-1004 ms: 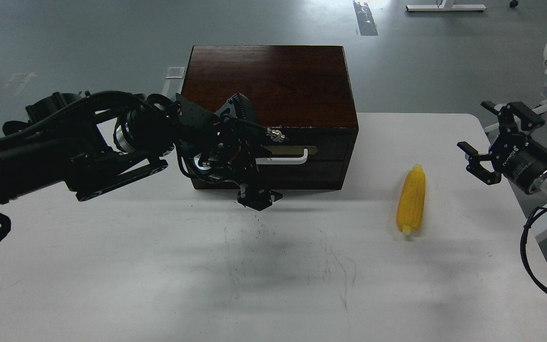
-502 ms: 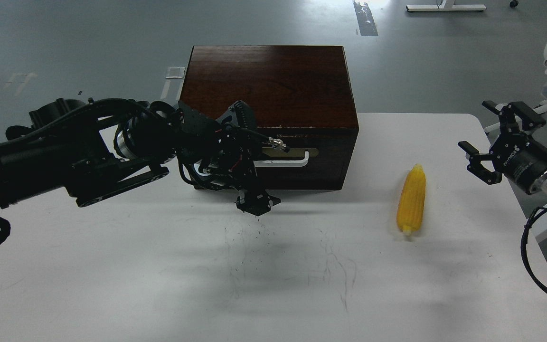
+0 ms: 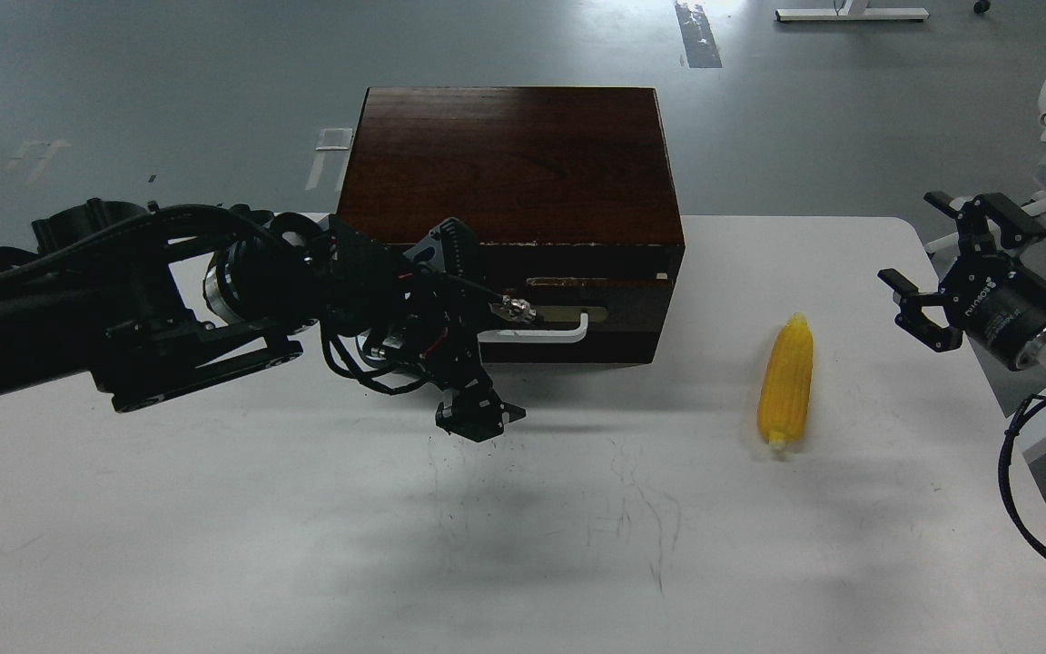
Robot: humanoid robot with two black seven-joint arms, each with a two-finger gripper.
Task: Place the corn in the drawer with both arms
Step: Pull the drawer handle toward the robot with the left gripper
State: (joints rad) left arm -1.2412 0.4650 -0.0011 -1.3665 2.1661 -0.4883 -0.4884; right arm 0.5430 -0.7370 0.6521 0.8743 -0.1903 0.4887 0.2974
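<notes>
Black and heavily cabled, the left arm reached in low from the left edge, its silver-ringed wrist bent so that the left gripper [image 3: 487, 363] pressed against the left part of the drawer [image 3: 577, 313], at the near end of the white bar handle [image 3: 546, 329]; whether its prongs were clamped on that bar could not be told. Above that gripper the drawer front stood slightly out from the cabinet [image 3: 509, 163]. Beyond the handle's far end, on the white table [image 3: 305, 527], lay the corn [image 3: 786, 380], just short of the right gripper [image 3: 936, 272], which hovered with prongs spread wide, gripping nothing
</notes>
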